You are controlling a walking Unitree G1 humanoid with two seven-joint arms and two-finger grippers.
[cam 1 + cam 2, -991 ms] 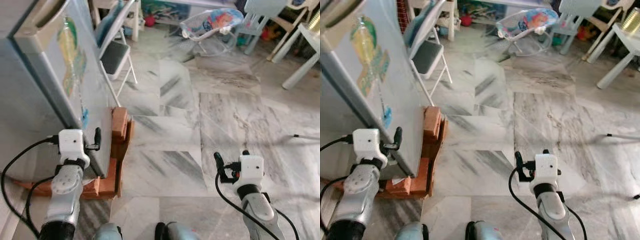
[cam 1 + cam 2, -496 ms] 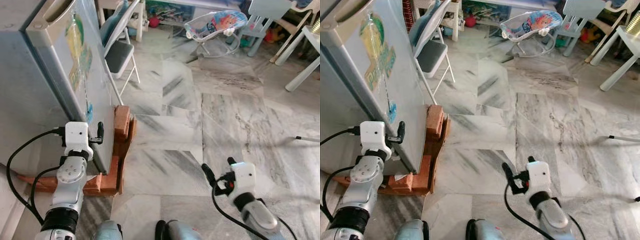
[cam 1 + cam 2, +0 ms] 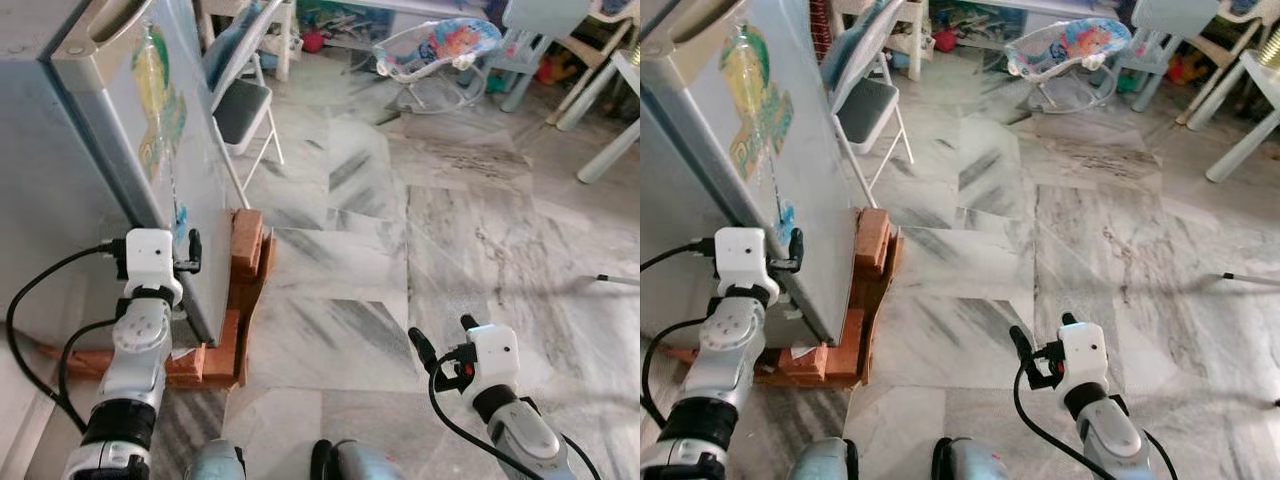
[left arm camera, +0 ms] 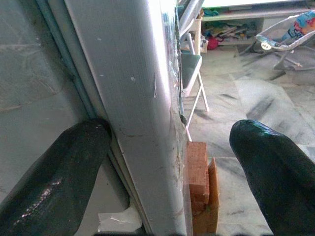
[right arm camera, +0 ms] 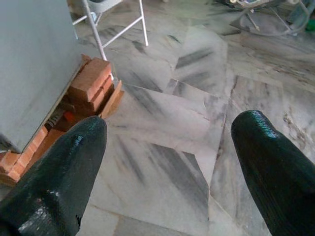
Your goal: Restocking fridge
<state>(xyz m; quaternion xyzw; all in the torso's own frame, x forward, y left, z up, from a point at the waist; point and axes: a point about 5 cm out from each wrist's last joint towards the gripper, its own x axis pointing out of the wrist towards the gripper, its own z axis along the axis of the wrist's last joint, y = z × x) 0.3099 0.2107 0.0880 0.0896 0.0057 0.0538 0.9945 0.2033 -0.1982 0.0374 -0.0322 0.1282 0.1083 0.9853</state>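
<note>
left arm (image 3: 135,360): silver jointed shell ending in a white boxy wrist block
right arm (image 3: 510,425): showing the same silver shell and white block
fingers (image 4: 51,189): glossy black, rounded, long
cables (image 3: 35,330): black, looping beside each arm
feet (image 3: 350,465): showing grey, rounded tops

Tall grey metal fridge (image 3: 90,170), door shut, standing upright on a base of orange bricks (image 3: 243,240). Colourful stickers (image 3: 158,100) mark its door face; a recessed handle runs along the top edge.
</note>
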